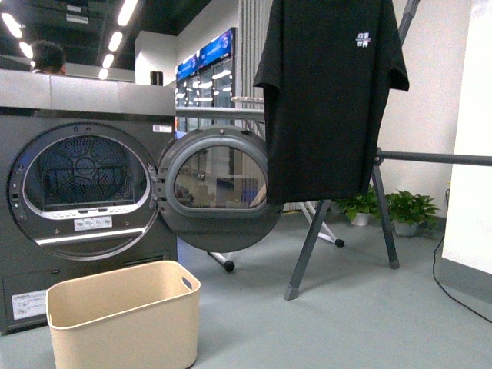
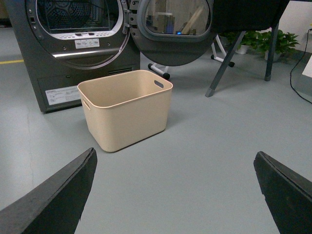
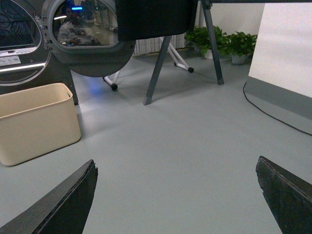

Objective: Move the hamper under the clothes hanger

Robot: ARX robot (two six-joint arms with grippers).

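The beige hamper (image 1: 127,315) stands empty on the grey floor in front of the dryer, left of the clothes hanger. It also shows in the left wrist view (image 2: 126,107) and the right wrist view (image 3: 36,119). The clothes hanger (image 1: 311,238) is a dark-grey tube rack with slanted legs and a horizontal bar, bearing a black T-shirt (image 1: 327,92). Its legs show in the left wrist view (image 2: 224,61) and the right wrist view (image 3: 158,68). My left gripper (image 2: 175,165) is open and empty above bare floor, short of the hamper. My right gripper (image 3: 176,168) is open and empty above bare floor.
A grey dryer (image 1: 77,192) stands at the left with its round door (image 1: 219,188) swung open toward the rack. A white panel (image 1: 473,138) stands at the right, with a black cable (image 1: 453,288) on the floor. Potted plants (image 1: 407,209) stand behind the rack.
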